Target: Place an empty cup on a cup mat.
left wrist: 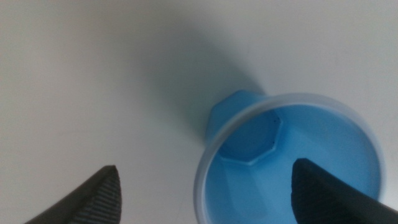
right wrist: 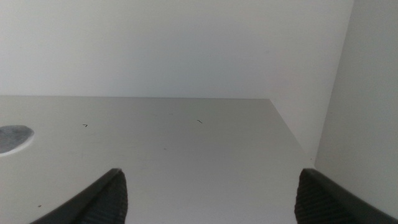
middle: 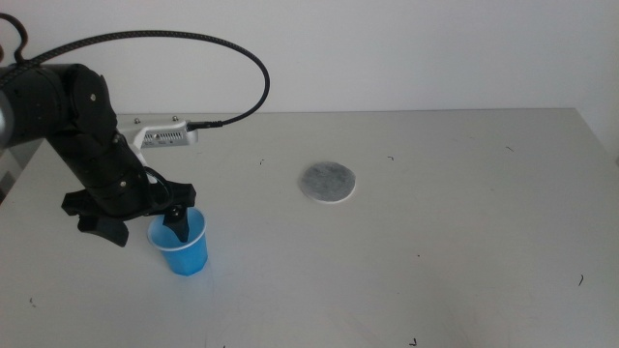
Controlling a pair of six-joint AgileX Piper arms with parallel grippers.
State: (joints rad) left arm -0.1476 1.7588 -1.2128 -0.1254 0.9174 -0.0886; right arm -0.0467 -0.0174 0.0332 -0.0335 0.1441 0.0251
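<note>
The blue cup [middle: 184, 249] stands upright on the table at the front left, empty inside. My left gripper [middle: 147, 230] is open and straddles the cup's left rim, with one jaw inside the cup and the other outside it. In the left wrist view the cup [left wrist: 298, 143] shows its light blue inside, and the gripper [left wrist: 211, 193] sits over its rim. The round grey cup mat [middle: 327, 181] lies bare at the table's middle, well to the right of the cup. My right gripper [right wrist: 208, 199] is open and empty, out of the middle view; the mat's edge [right wrist: 12, 138] shows in its view.
The left arm's black cable [middle: 242, 58] arcs above the table at the back left. A white wall [middle: 387, 48] runs behind the table. The grey table [middle: 464, 251] has small dark marks on it.
</note>
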